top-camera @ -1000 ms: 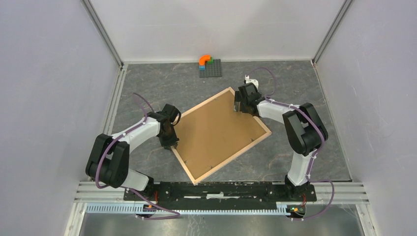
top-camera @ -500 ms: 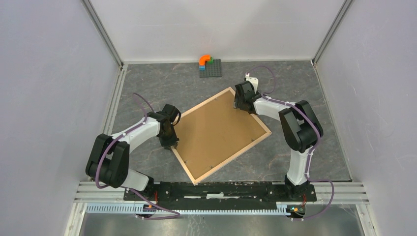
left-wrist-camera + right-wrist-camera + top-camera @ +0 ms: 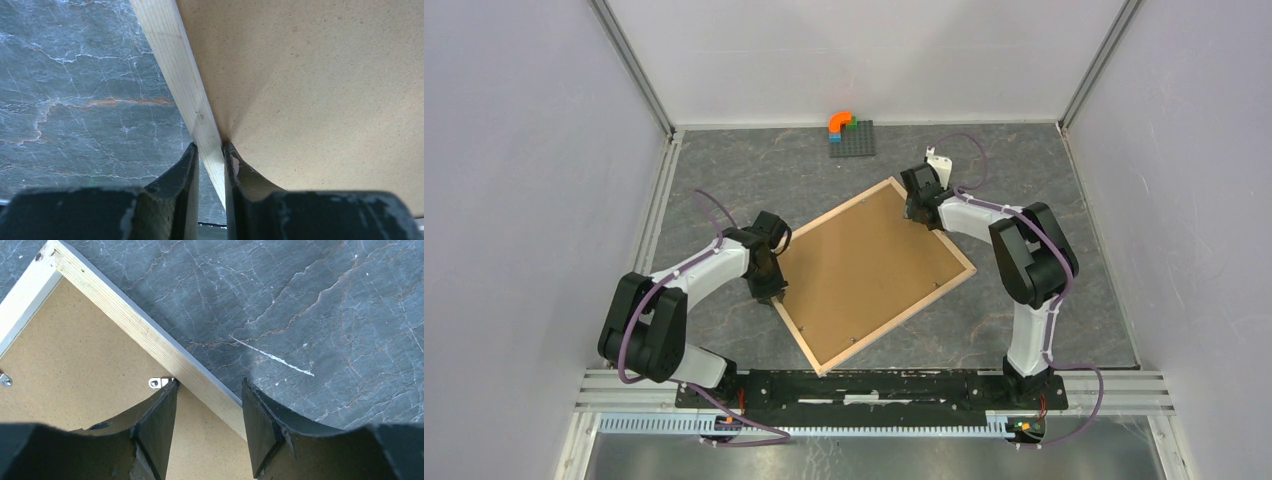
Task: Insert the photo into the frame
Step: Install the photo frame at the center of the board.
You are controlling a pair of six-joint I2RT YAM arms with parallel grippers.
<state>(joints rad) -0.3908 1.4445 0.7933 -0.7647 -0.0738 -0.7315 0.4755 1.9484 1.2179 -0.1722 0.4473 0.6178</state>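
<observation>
The frame point(image 3: 899, 322) of pale wood lies turned at an angle on the grey mat, back side up, with the brown backing board point(image 3: 869, 275) filling it. The photo is hidden. My left gripper point(image 3: 769, 290) is shut on the frame's left rail point(image 3: 170, 60), the wood pinched between its fingers point(image 3: 210, 147). My right gripper point(image 3: 916, 212) is open and low over the far right rail point(image 3: 125, 315) near the top corner. It straddles the rail point(image 3: 209, 385), one finger over the backing board point(image 3: 75, 365), the other over the mat.
A small metal retaining tab point(image 3: 157, 383) sits on the backing board by my right gripper's inner finger, and another point(image 3: 5, 380) further along. A grey baseplate with coloured bricks point(image 3: 851, 135) stands at the back wall. White walls enclose the mat.
My right gripper has moved a little toward the back and left, along the far rail nearer the frame's top corner. The left gripper and the frame have not moved.
</observation>
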